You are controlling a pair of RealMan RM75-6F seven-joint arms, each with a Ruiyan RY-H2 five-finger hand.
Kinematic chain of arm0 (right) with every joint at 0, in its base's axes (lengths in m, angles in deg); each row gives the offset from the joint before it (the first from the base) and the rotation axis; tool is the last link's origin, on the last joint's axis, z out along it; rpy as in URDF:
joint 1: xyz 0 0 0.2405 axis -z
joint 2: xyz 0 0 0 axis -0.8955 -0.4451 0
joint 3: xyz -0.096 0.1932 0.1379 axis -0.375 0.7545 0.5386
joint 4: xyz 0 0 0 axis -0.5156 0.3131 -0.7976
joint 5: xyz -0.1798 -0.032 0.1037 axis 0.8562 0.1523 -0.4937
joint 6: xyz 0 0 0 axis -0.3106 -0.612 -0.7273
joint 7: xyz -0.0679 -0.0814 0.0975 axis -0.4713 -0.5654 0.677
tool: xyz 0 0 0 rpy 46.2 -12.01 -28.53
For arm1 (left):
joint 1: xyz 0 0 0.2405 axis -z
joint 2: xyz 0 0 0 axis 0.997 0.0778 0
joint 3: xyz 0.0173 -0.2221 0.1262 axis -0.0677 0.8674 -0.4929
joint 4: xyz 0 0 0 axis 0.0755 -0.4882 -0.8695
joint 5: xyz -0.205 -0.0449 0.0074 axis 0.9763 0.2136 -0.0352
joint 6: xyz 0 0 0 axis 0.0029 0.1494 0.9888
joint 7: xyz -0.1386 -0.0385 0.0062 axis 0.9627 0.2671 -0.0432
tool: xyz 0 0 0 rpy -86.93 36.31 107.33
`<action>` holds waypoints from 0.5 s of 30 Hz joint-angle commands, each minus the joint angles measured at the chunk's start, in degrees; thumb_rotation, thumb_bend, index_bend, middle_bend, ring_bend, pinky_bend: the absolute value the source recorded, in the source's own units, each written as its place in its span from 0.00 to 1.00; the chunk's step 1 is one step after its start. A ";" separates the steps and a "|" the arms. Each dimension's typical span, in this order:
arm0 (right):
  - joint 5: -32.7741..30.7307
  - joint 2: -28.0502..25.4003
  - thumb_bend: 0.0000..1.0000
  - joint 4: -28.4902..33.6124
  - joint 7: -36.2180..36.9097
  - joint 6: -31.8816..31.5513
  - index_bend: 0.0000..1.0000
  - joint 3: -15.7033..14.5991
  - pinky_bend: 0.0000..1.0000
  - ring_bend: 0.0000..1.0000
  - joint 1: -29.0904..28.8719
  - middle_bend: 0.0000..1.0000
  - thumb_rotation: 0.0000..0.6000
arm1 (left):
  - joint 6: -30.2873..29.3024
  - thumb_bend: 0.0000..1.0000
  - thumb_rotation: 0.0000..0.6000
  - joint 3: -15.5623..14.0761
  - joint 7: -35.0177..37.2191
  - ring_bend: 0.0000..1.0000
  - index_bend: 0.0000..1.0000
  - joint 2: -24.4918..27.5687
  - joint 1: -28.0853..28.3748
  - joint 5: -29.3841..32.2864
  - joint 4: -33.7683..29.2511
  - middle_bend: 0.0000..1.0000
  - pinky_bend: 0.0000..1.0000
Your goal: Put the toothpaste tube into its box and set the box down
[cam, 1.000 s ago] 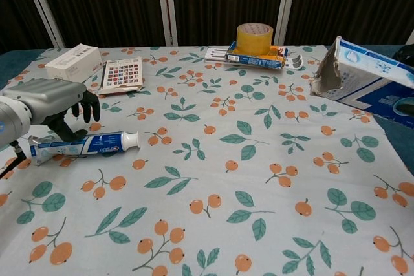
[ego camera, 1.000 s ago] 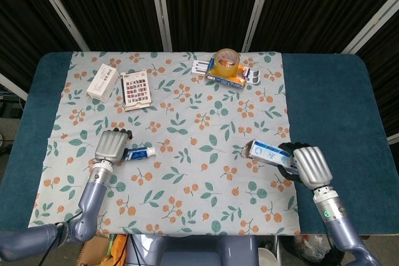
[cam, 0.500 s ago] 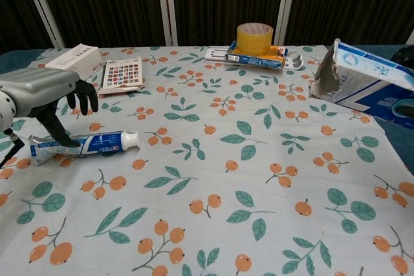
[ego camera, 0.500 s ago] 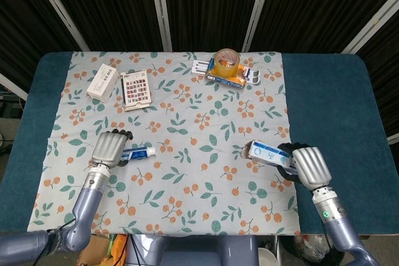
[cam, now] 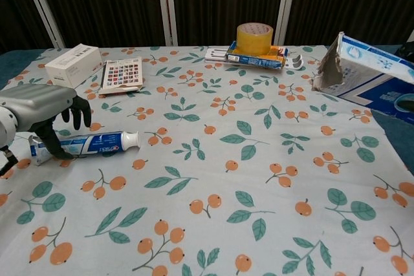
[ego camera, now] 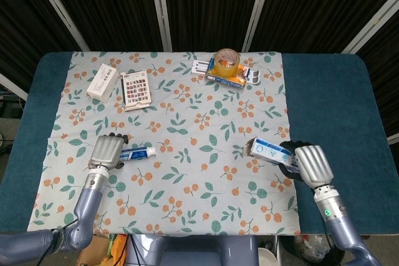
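The toothpaste tube [ego camera: 138, 152] [cam: 90, 145] lies flat on the flowered cloth at the left, white cap pointing right. My left hand [ego camera: 106, 151] [cam: 39, 103] is over its flat tail end, with the dark fingers [cam: 79, 112] spread behind the tube and the thumb down against it. The tube still rests on the cloth. The blue and white toothpaste box [ego camera: 270, 151] [cam: 370, 61] is gripped by my right hand [ego camera: 310, 165] and held off the table at the right, its torn open end facing left. In the chest view that hand shows only at the right edge.
A white carton [ego camera: 103, 82] and a colour-swatch card [ego camera: 136, 88] lie at the back left. A yellow tape roll [ego camera: 226, 60] sits on a blue packet [ego camera: 222, 78] at the back centre. The cloth [ego camera: 199, 179] ends on blue table [ego camera: 336, 104] at the right.
My left hand has shifted a little over the tube's tail, thumb now against it. The right hand has shifted the box a little. The tube has not moved.
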 commanded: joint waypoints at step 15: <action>-1.32 -1.16 0.34 -0.20 1.63 -1.17 0.53 1.17 0.52 0.47 0.78 0.61 1.00 | 0.47 0.62 1.00 -1.06 0.61 0.69 0.73 -3.59 1.39 -0.70 4.63 0.76 0.80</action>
